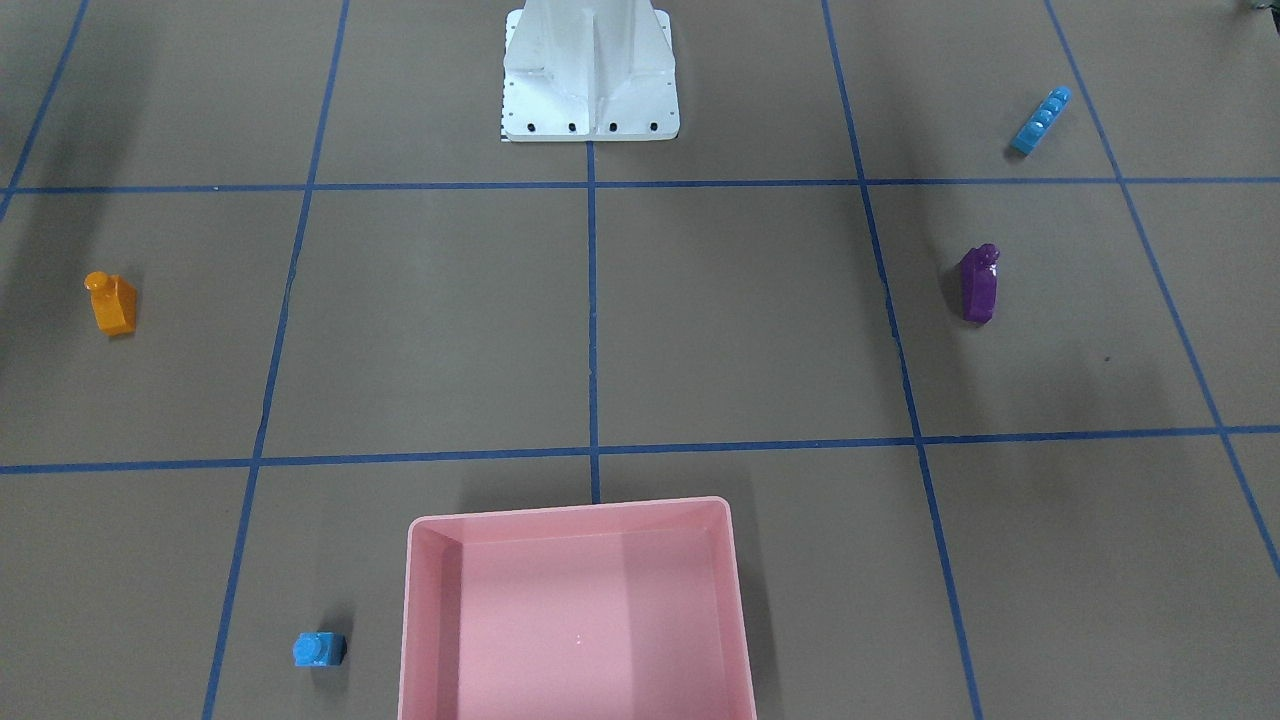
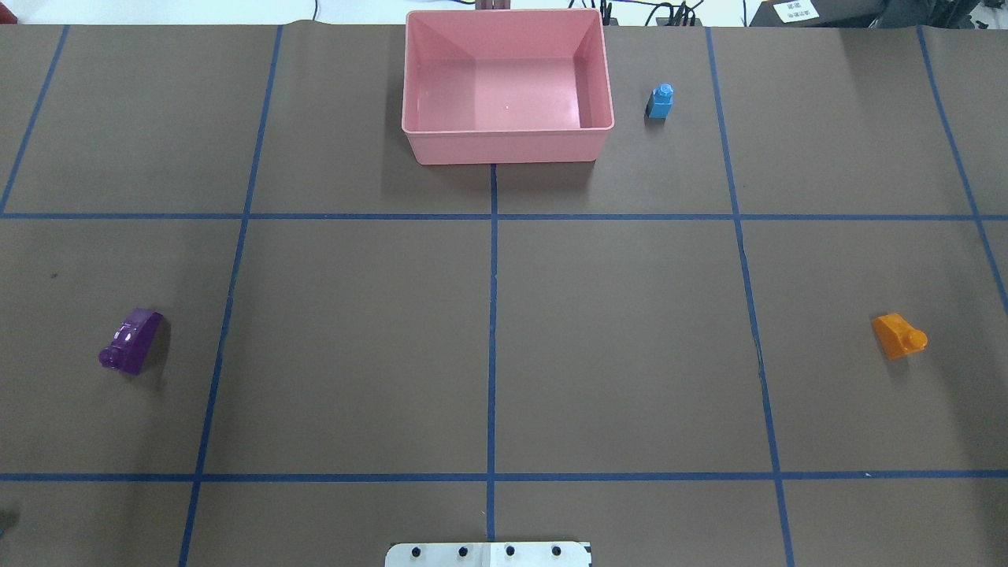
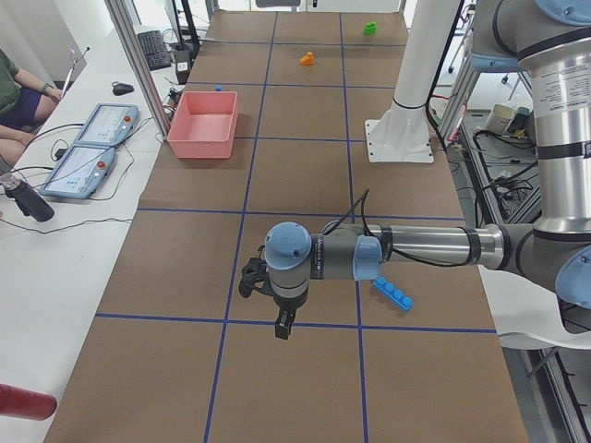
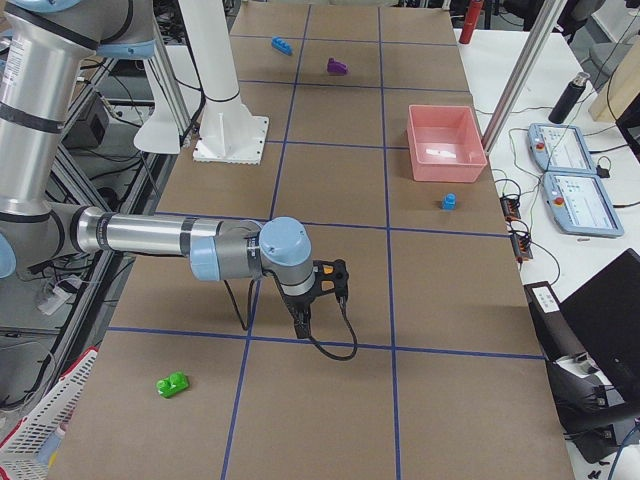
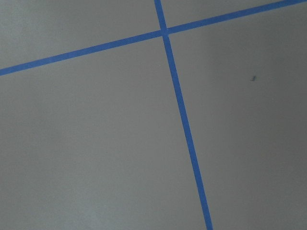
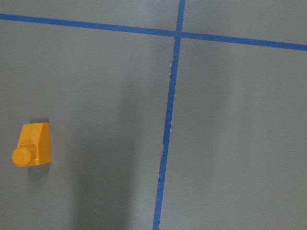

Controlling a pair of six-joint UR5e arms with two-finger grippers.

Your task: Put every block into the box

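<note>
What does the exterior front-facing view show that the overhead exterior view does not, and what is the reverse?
Only the front-facing view shows the long light-blue bar. Only the overhead view shows black cables past the table. Both show the pink box, which is empty, the purple brick, the orange brick, the small light-blue cube beside the box, and the white base.
</note>
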